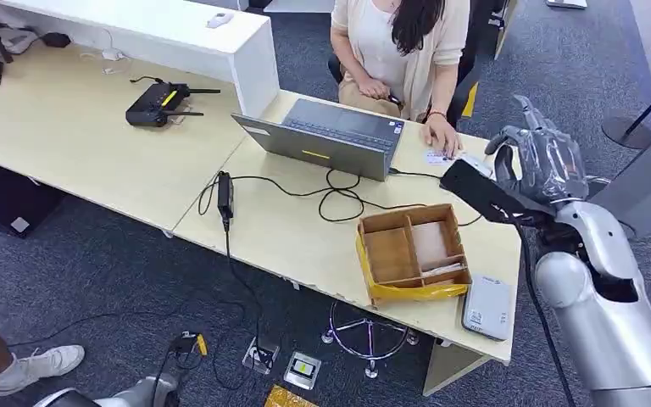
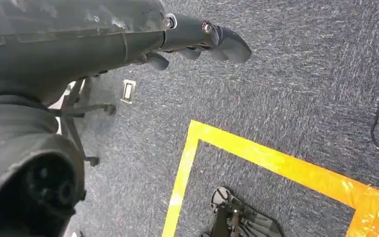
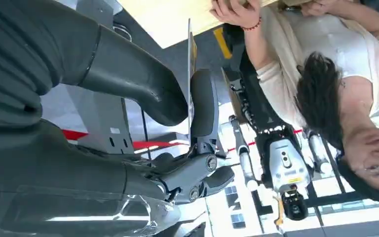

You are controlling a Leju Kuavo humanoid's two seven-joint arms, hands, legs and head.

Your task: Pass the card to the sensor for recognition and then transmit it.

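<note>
Silver right hand [image 1: 536,161] is raised beside the desk's [image 1: 305,233] far right corner, pinching a thin card [image 3: 190,74] edge-on between thumb and a finger, its long axis running along the fingers. Left hand [image 2: 197,39] hangs over grey carpet [image 2: 286,89], fingers nearly straight, holding nothing. Near the front edge sit a wooden tray [image 1: 413,248] and 1 white reader [image 1: 486,307].

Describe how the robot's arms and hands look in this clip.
The right arm is smooth silver metal with a black cable along it. The right hand is translucent grey with dark fingers. The left hand shows glossy black fingers with small round metal pivots.
</note>
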